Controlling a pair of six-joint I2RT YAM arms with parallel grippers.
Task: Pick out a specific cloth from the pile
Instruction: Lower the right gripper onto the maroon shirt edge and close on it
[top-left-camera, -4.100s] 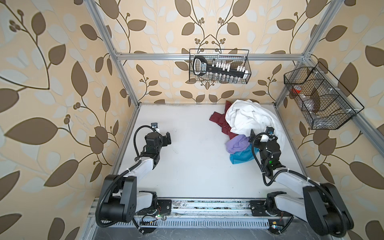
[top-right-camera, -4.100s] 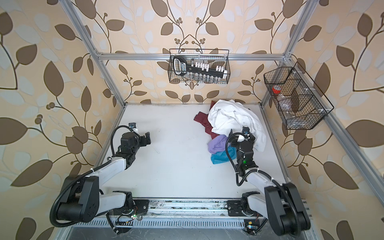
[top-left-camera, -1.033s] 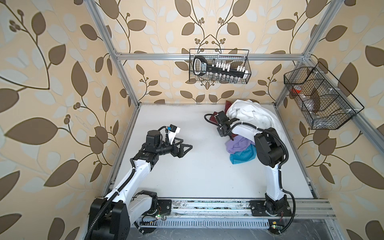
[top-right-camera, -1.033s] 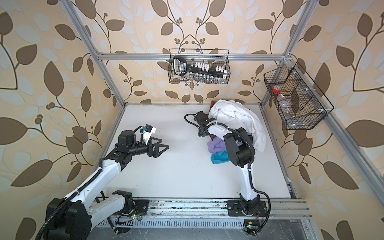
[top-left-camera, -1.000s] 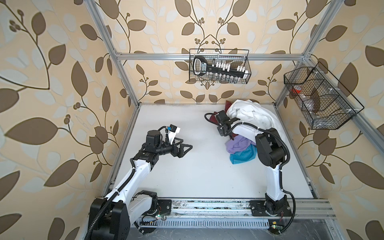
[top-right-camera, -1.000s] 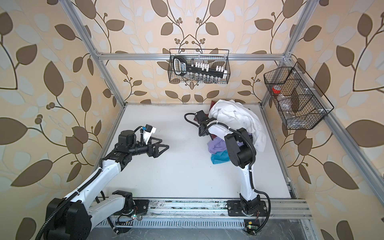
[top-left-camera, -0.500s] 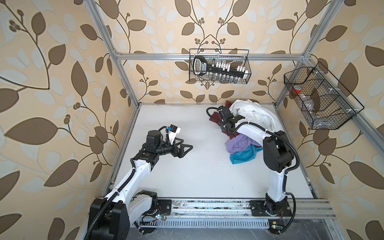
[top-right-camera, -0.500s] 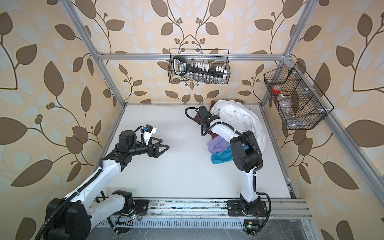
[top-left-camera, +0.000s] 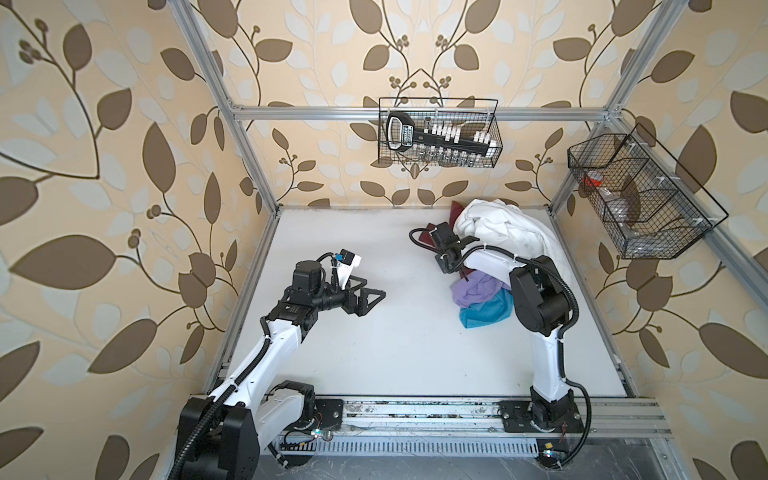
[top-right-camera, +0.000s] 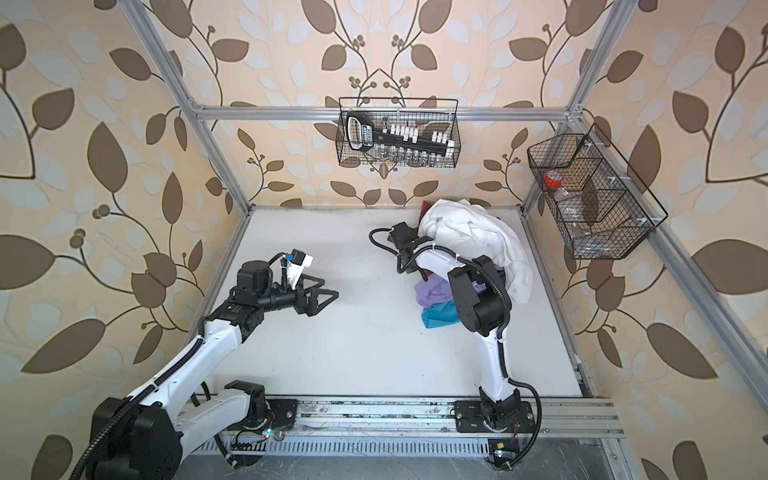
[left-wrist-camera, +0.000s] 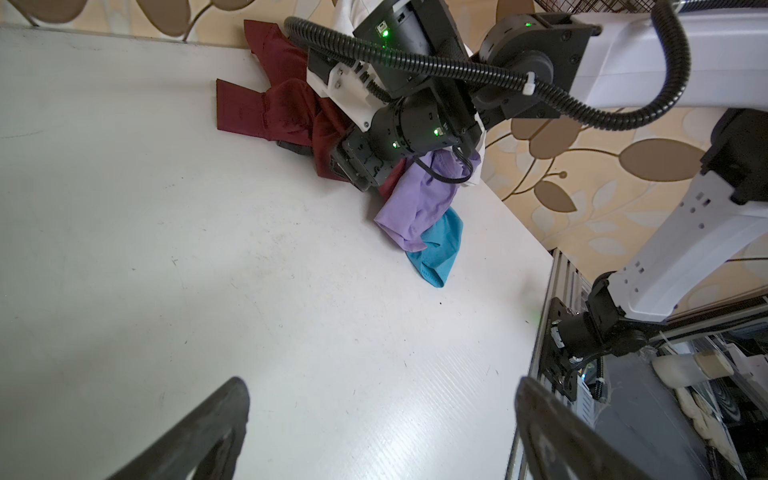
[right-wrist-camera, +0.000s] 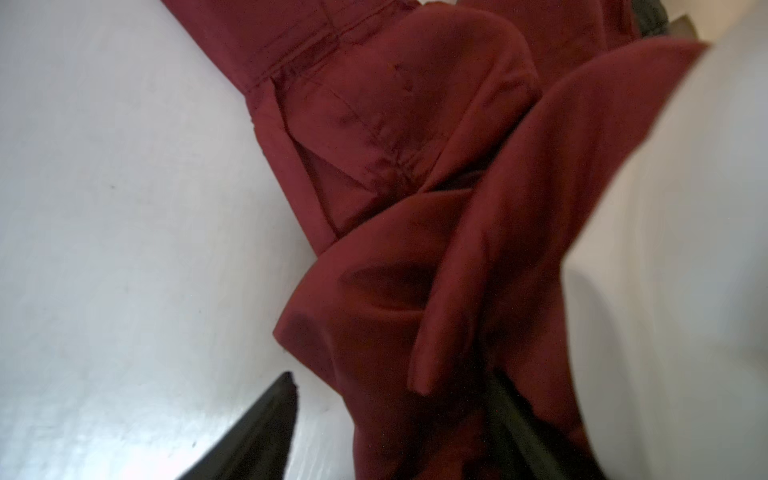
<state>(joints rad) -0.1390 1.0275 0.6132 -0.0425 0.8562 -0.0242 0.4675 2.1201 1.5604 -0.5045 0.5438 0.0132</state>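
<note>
My right claw, jaws apart and holding nothing, straddles a fold of the dark red shirt lying partly under the white garment in the back-right pile, so I fear a pull drags both.

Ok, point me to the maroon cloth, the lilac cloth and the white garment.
maroon cloth (left-wrist-camera: 241, 108), left wrist view, on its flat outer end.
lilac cloth (left-wrist-camera: 415, 199), left wrist view, on its middle fold.
white garment (top-left-camera: 507, 226), in a top view, on its crumpled upper side.
</note>
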